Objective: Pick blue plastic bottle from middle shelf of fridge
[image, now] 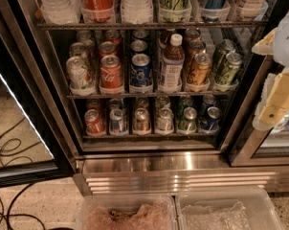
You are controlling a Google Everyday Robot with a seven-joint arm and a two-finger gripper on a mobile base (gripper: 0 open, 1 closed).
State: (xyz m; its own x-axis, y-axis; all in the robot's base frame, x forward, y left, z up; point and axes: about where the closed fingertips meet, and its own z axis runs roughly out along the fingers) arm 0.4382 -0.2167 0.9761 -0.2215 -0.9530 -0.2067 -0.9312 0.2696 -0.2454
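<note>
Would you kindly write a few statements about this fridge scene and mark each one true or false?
1. The blue plastic bottle stands upright on the middle shelf of the fridge. True.
2. The gripper is closed around the bottle. False: it hangs at the right edge of the view, in front of the fridge's right side and well apart from the bottle.
3. A blue Pepsi can stands in the lane just left of the bottle. True.
4. The bottle has a red cap. False: its cap is white.
</note>
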